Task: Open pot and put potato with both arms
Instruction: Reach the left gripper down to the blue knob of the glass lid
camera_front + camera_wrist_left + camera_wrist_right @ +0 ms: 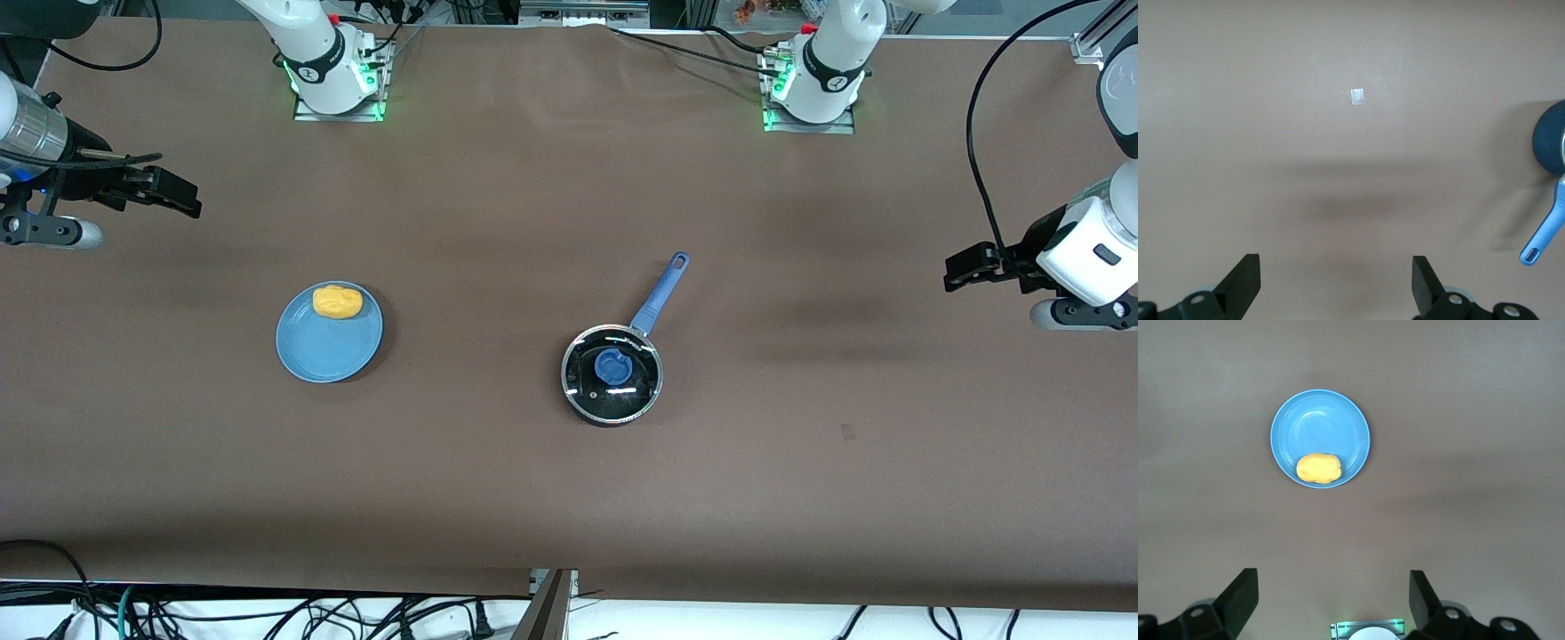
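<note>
The black pot (613, 420) stands near the table's middle, and its long blue handle (660, 293) points toward the robots' bases. A glass lid with a blue knob (612, 364) covers it. The yellow potato (338, 302) lies on a blue plate (329, 348) toward the right arm's end. My right gripper (173, 191) hangs open and empty over that end of the table; its wrist view shows the potato (1318, 468) on the plate (1318, 430). My left gripper (965, 267) hangs open and empty over the left arm's end. Its wrist view catches the pot's edge (1546, 143) and handle (1546, 230).
Brown cloth covers the whole table (498, 498). A small tape mark (847, 433) lies on it between the pot and the left arm's end, also seen as a pale tape mark (1357, 97) in the left wrist view. Cables hang along the table's front edge.
</note>
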`<state>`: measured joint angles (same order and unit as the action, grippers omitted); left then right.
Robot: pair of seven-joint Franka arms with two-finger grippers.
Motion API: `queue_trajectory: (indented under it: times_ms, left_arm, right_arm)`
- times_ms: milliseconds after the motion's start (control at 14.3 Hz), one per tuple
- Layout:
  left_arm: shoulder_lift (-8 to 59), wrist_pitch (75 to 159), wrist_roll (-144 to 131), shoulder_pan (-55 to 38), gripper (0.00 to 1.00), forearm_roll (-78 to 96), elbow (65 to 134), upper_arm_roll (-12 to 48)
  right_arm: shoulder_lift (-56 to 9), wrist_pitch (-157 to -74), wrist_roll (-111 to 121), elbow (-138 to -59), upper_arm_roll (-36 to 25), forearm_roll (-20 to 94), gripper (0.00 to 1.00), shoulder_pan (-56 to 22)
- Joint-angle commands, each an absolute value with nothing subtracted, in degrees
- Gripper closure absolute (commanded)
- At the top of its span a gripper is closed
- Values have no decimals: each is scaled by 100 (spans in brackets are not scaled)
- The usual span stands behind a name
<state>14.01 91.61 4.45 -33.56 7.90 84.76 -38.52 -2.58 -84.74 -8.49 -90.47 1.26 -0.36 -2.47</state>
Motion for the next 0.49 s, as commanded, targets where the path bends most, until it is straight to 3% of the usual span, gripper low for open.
queue_trajectory:
  times_ms: [0, 420]
  left_arm:
    - [1503, 9132, 475, -3322, 0, 932, 8306, -3885]
    - [1512, 9123, 448, -3322, 0, 1273, 8306, -3893]
  right_arm:
    - [-325, -8455, -870, -8912, 114, -9, 0, -255]
    - [-308, -8393, -879, -8921, 132, -18, 0, -255]
